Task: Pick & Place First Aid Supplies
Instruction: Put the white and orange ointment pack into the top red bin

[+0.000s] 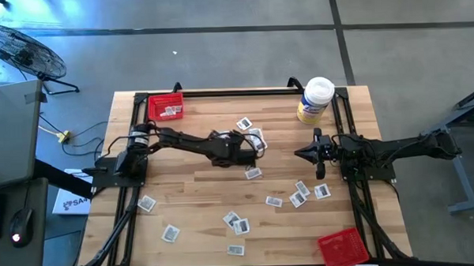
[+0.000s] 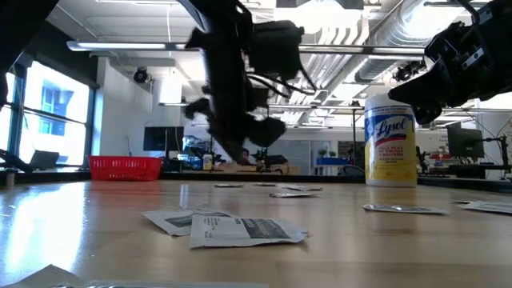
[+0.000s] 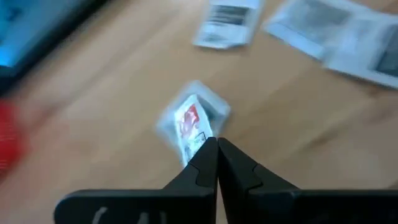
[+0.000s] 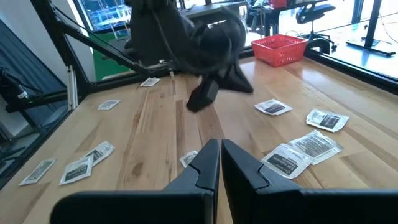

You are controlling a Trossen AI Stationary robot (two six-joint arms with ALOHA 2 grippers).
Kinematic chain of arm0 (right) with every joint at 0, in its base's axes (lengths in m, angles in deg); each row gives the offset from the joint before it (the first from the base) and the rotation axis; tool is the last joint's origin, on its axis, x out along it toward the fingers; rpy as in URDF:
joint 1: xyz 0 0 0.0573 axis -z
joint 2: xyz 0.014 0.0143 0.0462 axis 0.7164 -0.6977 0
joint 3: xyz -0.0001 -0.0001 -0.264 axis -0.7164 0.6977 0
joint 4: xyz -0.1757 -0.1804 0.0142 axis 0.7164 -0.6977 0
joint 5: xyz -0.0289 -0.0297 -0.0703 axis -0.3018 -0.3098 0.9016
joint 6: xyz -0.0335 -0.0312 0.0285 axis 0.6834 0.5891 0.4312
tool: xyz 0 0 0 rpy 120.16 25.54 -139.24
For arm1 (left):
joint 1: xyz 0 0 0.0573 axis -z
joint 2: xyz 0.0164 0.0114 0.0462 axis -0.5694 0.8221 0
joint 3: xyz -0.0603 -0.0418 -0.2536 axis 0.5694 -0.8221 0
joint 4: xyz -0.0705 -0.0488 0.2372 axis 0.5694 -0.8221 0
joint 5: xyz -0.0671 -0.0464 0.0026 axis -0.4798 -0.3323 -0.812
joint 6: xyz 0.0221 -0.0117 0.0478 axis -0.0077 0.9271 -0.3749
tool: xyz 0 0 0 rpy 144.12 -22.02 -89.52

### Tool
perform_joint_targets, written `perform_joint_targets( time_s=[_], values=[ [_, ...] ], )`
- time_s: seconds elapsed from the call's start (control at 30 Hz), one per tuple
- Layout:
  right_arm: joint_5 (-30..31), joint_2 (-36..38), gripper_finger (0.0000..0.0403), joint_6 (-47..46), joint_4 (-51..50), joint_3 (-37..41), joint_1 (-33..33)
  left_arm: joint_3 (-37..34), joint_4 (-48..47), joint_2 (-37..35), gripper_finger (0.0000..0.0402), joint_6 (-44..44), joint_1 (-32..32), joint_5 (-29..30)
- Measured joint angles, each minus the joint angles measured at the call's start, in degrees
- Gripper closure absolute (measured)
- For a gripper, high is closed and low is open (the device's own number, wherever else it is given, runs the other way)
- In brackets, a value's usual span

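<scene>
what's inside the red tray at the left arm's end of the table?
The red tray holds at least one packet, seen from above. From table height its wall hides the contents. The other red tray looks empty.

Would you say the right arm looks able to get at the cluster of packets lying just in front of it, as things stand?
Probably yes. The right gripper, jaws shut, hangs beside the packets, with bare table between. The left gripper is off at the table's middle, pinching one packet.

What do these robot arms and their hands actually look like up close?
Both are dark, nearly black jointed arms with cables running along them. The left hand and right hand each end in two flat, matte black fingers tapering to narrow tips. No bright markings show on either.
</scene>
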Motion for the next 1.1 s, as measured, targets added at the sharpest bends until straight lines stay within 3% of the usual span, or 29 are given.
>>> perform_joint_targets(
  time_s=[0.37,0.63,0.87,1.1],
  values=[
    [0.02,-0.75,0.0391,-0.01,0.37,-0.02,0.01,0.1,-20.9,-6.66,0.0401,9.25,-5.08,7.54],
    [0.01,-0.75,0.0391,-0.01,0.02,-0.02,0.0,0.1,-23.36,-7.65,0.0401,8.92,-8.83,6.33],
    [0.01,-0.75,0.0391,-0.01,0.0,-0.02,0.01,-7.09,-8.81,-7.65,0.0395,6.92,-6.5,-2.44],
    [-0.01,-0.75,0.0391,-0.01,0.0,-0.02,-0.01,-17.05,13.56,-7.65,0.0329,3.87,-5.53,-9.72]
  ],
)
